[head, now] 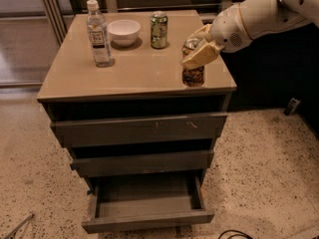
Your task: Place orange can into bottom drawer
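The orange can (193, 76) is upright at the front right of the cabinet top (134, 68), its base at or just above the surface. My gripper (198, 46) comes in from the right on a white arm and is shut on the can's upper part; one cream finger (200, 57) crosses its front below the silver top. The bottom drawer (148, 221) is pulled open below and its shallow inside shows nothing in it.
A clear water bottle (98, 34), a white bowl (123, 31) and a green can (159, 30) stand at the back of the cabinet top. The two upper grey drawers (139, 129) are closed. Speckled floor surrounds the cabinet; a dark cable end (234, 234) lies by the drawer.
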Controlling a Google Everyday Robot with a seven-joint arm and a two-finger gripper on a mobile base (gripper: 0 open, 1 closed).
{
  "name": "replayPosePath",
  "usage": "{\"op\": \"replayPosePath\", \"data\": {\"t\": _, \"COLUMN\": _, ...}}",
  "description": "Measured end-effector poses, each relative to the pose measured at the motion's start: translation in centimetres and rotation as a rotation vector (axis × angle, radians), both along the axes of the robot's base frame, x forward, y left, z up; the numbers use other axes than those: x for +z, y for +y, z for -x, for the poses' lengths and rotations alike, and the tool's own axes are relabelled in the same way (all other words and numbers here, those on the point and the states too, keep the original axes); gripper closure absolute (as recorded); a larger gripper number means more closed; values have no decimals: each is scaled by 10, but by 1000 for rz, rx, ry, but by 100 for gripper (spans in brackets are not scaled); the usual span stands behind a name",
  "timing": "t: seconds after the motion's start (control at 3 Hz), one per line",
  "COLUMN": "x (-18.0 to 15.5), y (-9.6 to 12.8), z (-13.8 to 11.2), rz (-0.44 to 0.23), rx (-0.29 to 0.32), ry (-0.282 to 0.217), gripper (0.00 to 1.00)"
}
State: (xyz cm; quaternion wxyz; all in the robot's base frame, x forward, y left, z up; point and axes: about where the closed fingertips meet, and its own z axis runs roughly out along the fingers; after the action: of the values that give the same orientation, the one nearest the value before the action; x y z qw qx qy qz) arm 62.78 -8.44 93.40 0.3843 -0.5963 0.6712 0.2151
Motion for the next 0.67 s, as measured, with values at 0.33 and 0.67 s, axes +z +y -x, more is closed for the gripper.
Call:
{"op": "replayPosePath", "data": {"t": 0.33, "x": 1, "y": -6, "z": 59, "rz": -28, "rx": 14, "ry": 70, "gripper": 100}}
{"op": "replayPosePath", "data": {"t": 0.67, "x": -3, "y": -10, "z": 73, "rz": -34, "rx": 12, "ry": 94, "gripper": 100}}
